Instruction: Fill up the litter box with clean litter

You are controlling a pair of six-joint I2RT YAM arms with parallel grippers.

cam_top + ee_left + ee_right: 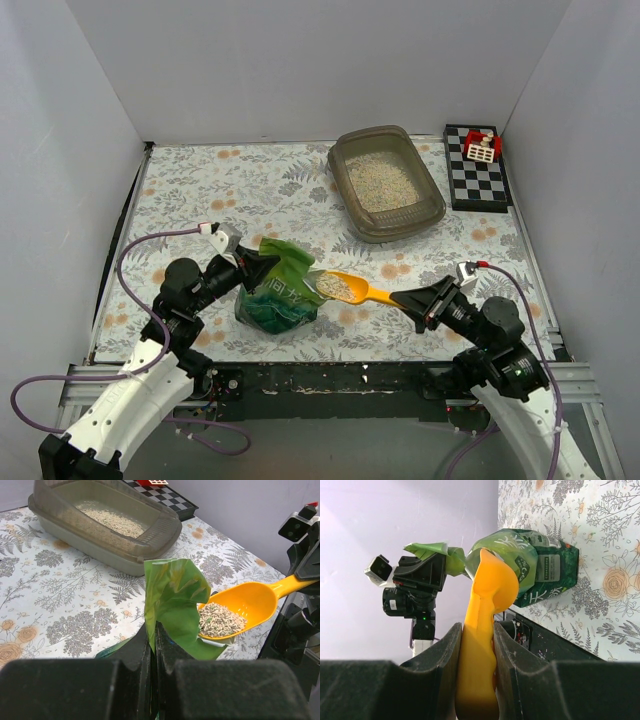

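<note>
The grey-brown litter box [432, 207] stands at the back right with pale beige litter [380, 184] on its floor; it also shows in the left wrist view [150, 532]. My left gripper [262, 268] is shut on the top edge of the green foil bag [280, 296], holding the flap [167, 597] up. My right gripper [415, 303] is shut on the handle of the yellow-orange scoop [365, 291]. The scoop's bowl [235, 612] holds a heap of litter [218, 620] just outside the bag's mouth, above the mat. From the right wrist the scoop [482, 630] shows from below.
A black-and-white checkered board [478, 172] with a small red-and-white piece [482, 147] lies right of the litter box. A floral mat [200, 200] covers the table. Grey walls close in on three sides.
</note>
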